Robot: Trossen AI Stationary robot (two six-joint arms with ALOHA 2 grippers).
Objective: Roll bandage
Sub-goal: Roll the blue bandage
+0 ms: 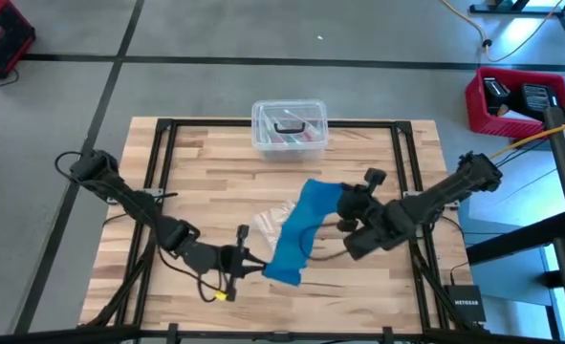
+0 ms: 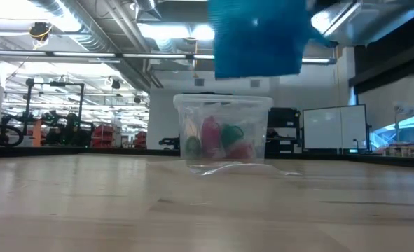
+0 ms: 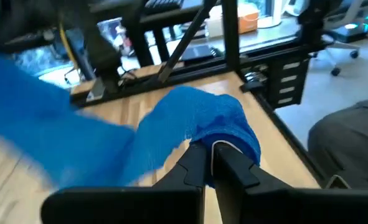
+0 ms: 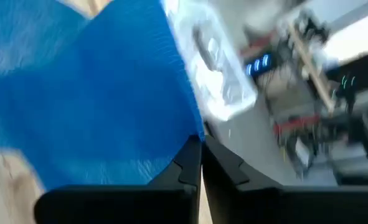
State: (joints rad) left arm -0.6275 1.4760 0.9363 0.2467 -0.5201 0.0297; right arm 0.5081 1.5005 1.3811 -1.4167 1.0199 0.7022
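Blue bandage (image 1: 296, 232) hangs stretched, seemingly clenched by both left pincer (image 1: 253, 266) and right pincer (image 1: 338, 204).

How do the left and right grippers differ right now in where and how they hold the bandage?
The left gripper pinches the bandage at its near, lower end, where the fabric bunches into a rounded wad; the right gripper grips the far end, where the band spreads flat. The left arm reaches in from the table's left, the right arm from the right. Both are shut on the bandage, holding it off the table.
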